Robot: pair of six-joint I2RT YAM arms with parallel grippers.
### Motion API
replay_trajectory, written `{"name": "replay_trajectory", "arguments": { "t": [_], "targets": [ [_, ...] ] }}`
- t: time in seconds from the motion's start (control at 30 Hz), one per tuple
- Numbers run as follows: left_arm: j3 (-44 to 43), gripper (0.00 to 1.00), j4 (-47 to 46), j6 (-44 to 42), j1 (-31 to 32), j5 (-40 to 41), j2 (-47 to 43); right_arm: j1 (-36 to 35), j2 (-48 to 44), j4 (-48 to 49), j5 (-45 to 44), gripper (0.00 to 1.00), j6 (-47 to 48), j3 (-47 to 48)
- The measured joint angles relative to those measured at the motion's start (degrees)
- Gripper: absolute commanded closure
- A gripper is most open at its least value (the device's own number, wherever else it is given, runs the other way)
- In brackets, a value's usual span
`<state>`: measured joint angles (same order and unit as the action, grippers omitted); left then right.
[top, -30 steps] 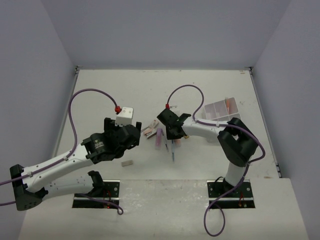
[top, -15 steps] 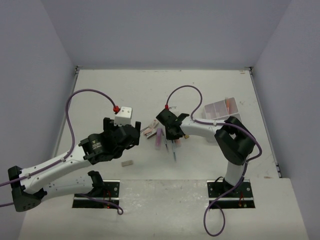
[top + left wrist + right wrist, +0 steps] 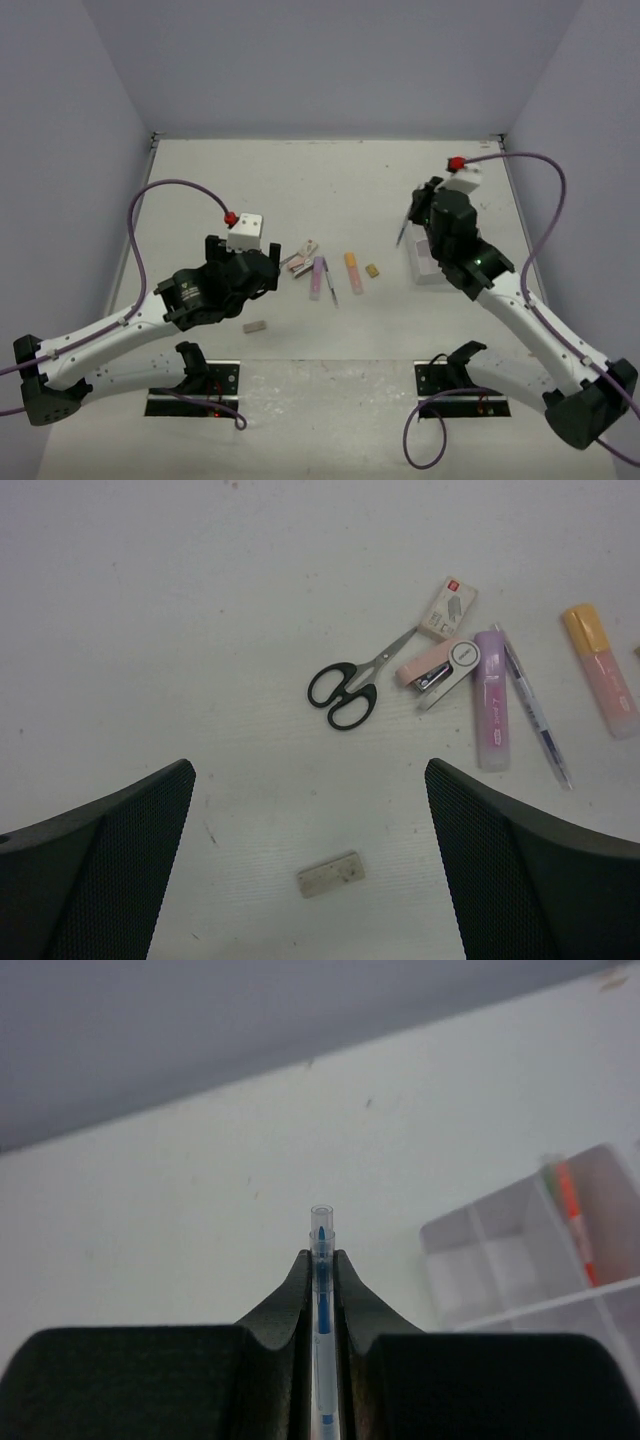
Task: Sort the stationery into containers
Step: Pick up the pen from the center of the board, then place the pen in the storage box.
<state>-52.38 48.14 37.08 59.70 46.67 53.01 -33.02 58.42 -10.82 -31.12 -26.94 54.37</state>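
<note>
My right gripper is shut on a thin clear pen with blue ink, held in the air; from above, the gripper and pen hang beside the left edge of the white divided tray. The tray holds an orange pen. My left gripper is open above a grey eraser. On the table lie black-handled scissors, a purple marker, another pen, an orange marker and a tan eraser.
A pink stapler and a small staple box lie by the scissors' blades. Grey walls close in the table on three sides. My right arm covers most of the tray from above.
My right gripper shut on the pen in the middle pile, lifted it and swung right and back to the tray. The left arm has barely moved.
</note>
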Motion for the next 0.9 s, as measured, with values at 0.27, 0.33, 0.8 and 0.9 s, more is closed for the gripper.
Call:
{"name": "replay_trajectory", "arguments": {
  "t": [0.27,0.33,0.8,0.9],
  "targets": [
    [0.9,0.0,-0.9,-0.9,0.0,-0.9,1.4,19.1,-6.2,24.9,-4.7,1.0,13.3,-10.8],
    [0.9,0.0,-0.9,-0.9,0.0,-1.1,2.3,23.3,-4.5,28.0,-4.1,1.0,13.4,-10.8],
    [1.4,0.0,-1.7,-1.8,0.1,-1.8,1.8,28.9,8.7,36.6,-3.9,1.0,15.0,-11.3],
    [1.4,0.0,-1.9,-1.8,0.4,-1.9,1.8,29.2,11.5,36.9,-3.9,1.0,15.3,-11.3]
  ]
}}
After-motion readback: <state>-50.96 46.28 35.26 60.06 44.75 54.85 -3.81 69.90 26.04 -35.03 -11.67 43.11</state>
